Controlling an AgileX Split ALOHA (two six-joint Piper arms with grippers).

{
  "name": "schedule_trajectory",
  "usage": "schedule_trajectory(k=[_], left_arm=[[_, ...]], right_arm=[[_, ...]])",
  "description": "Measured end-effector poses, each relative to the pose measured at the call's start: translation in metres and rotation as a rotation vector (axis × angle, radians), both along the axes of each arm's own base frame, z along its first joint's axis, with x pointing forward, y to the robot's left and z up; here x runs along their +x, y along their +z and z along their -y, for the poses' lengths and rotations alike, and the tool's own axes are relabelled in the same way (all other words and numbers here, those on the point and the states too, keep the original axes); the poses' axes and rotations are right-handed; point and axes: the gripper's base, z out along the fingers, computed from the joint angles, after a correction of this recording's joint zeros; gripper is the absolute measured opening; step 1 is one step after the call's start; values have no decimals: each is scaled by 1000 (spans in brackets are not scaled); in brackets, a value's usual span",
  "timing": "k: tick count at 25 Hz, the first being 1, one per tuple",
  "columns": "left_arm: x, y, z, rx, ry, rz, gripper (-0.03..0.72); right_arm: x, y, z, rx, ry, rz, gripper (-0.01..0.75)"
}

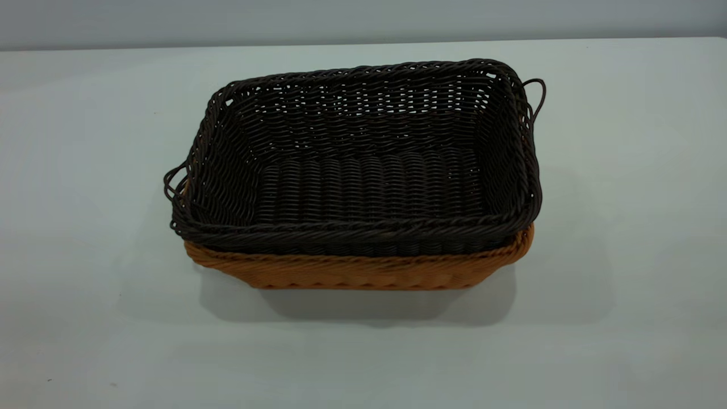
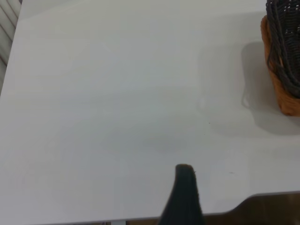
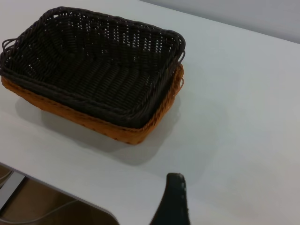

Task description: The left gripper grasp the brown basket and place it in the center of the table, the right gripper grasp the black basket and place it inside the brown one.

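Note:
The black basket (image 1: 363, 170) sits nested inside the brown basket (image 1: 358, 271) in the middle of the table (image 1: 625, 284). Only the brown rim and lower wall show beneath it. Both baskets also show in the right wrist view, black (image 3: 93, 61) inside brown (image 3: 122, 131), and at the edge of the left wrist view, black (image 2: 286, 42) and brown (image 2: 281, 89). Neither gripper is in the exterior view. One black left finger (image 2: 183, 192) hangs over bare table near its edge, well away from the baskets, with nothing against it. One black right finger (image 3: 174, 199) likewise hangs over bare table, apart from the baskets.
The table edge and a dark floor show near the left finger (image 2: 272, 208) and below the right wrist view's corner (image 3: 47, 206). A grey wall (image 1: 363, 20) runs behind the table.

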Motion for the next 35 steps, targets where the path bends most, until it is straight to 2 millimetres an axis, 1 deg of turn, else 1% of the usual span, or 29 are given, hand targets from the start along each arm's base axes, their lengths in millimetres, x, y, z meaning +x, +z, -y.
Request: schedule_trajectory(k=[10, 12, 19, 24, 25, 27, 31, 35], left_arm=[[0, 0, 0, 1, 1, 1, 572], [0, 0, 0, 1, 1, 1, 572], [0, 0, 0, 1, 1, 1, 572], [0, 0, 0, 1, 1, 1, 572], [0, 0, 0, 1, 1, 1, 572], [0, 0, 0, 1, 1, 1, 572], [0, 0, 0, 1, 1, 1, 572], [0, 0, 0, 1, 1, 1, 572]], right_arm=[[0, 0, 0, 0, -2, 0, 584], [0, 0, 0, 1, -23, 0, 584], [4, 0, -1, -2, -229, -2, 584], [6, -1, 5, 16, -385, -19, 584], [6, -2, 7, 19, -406, -23, 555], [6, -3, 10, 32, -455, -30, 566], [6, -3, 14, 41, -517, -34, 576], [6, -3, 15, 45, -531, -34, 577]])
